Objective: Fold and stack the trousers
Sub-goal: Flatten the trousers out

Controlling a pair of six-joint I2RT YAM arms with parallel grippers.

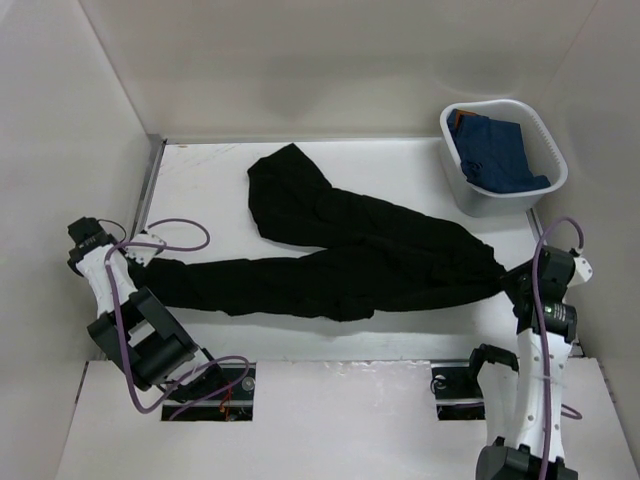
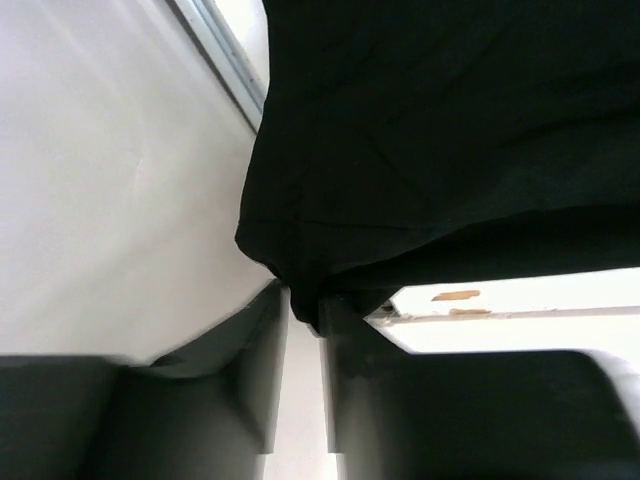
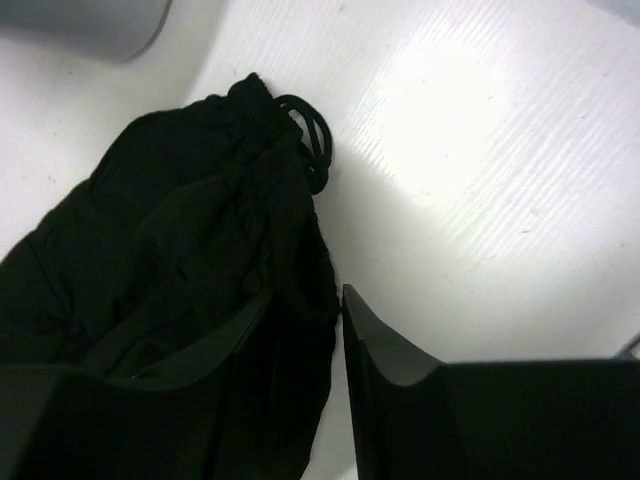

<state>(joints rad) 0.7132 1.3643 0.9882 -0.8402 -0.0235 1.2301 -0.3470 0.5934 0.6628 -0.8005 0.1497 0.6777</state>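
Observation:
The black trousers (image 1: 340,250) lie spread across the white table. One leg runs left, the other bends toward the back, and the waist end lies at the right. My left gripper (image 1: 150,256) is opening at the hem corner of the left-running leg. In the left wrist view the cloth's tip is between the parting fingers of that gripper (image 2: 305,310). My right gripper (image 1: 510,278) is at the waist end. In the right wrist view the bunched waistband (image 3: 180,220) with its drawstring loop (image 3: 312,135) fills the narrow gap of that gripper (image 3: 305,300).
A grey basket (image 1: 548,145) at the back right holds a blue garment (image 1: 495,155). Its corner also shows in the right wrist view (image 3: 100,25). White walls close in the left, back and right. A metal rail (image 1: 148,185) runs along the left table edge.

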